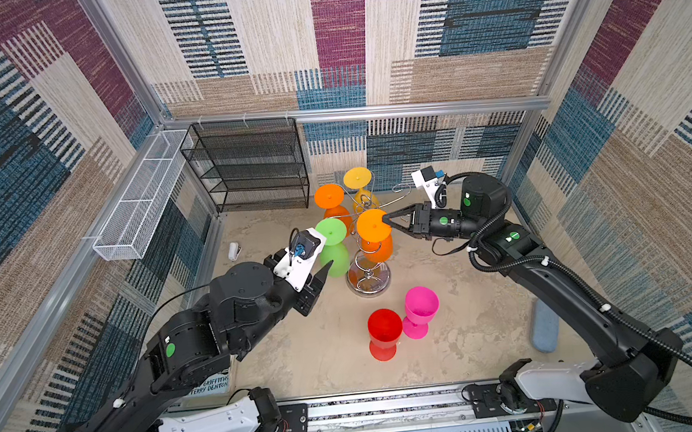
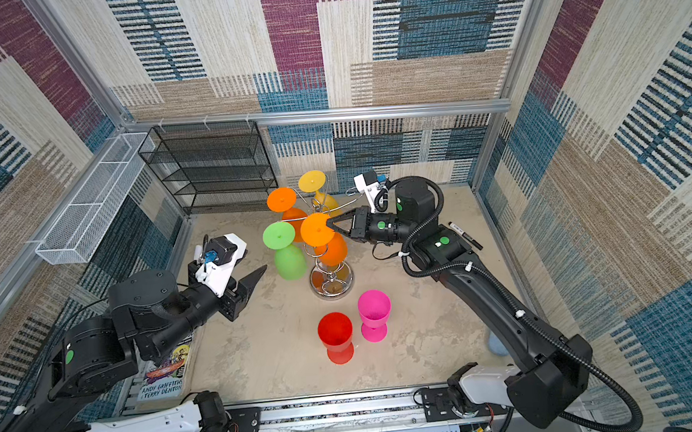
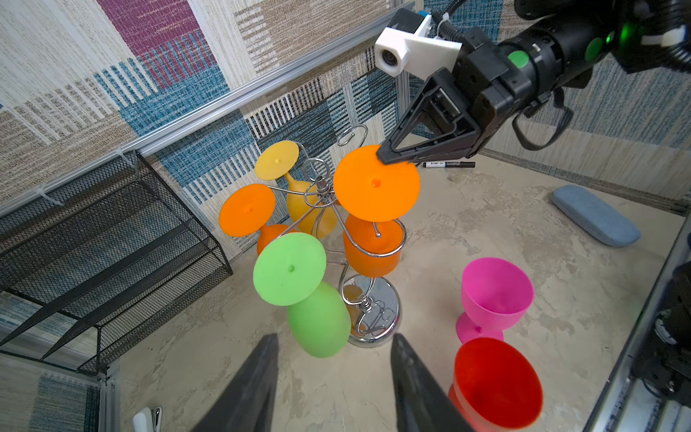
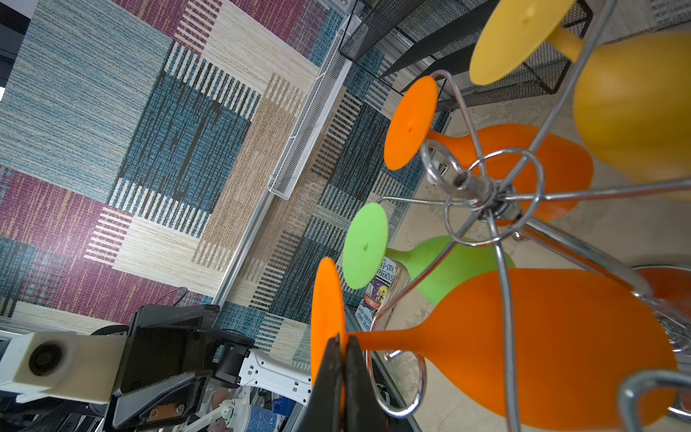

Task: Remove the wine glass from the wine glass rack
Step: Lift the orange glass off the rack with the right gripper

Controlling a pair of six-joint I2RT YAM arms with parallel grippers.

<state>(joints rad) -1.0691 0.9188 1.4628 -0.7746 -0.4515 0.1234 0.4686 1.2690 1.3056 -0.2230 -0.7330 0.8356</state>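
**Right tool** [image 4: 342, 344]: shut flat on the edge of the foot disc of the near orange wine glass [image 3: 375, 183]. We see only a thin bite on the rim, with no hold on stem or bowl. The glass hangs bowl-down from one curled arm of the wine glass rack [image 1: 367, 282], its stem in the wire loop, so it is not yet off.

**Left tool** [image 2: 257, 279]: about half open and empty, to the left of the rack. It is near the green wine glass [image 1: 332, 247] but touches nothing.

**Hazards, as we judge them:**
- (a) The pinch is shallow and the disc looks pliable, so a pull may bend it and let it slip free.
- (b) The foot is wider than the loop. Drawn any way but out through the arm's open end, it would catch the wire and drag the rack.
- (c) Nothing braces the rack. A snag could tip it toward the red wine glass [image 1: 384, 327] and pink wine glass [image 1: 421, 303], which stand upright near its base.
- (d) The green glass, the far orange wine glass [image 1: 329, 196] and the yellow wine glass [image 1: 357, 178] hang close by, and a swinging bowl could knock them.

**Surface and room:**
- The tabletop [image 1: 304, 353] is mottled beige.
- A black mesh shelf unit [image 1: 249, 165] stands at the back, and a white mesh basket [image 1: 139, 206] hangs along the left wall.
- Loose items are a black marker [image 3: 448, 164] and a blue-grey pad [image 3: 594, 215] on the right, and a book [image 2: 163, 375] at the front left.
- The walls [image 1: 323, 39] are patchwork woven fabric in blue, maroon and cream, set in an aluminium frame [image 1: 370, 113].
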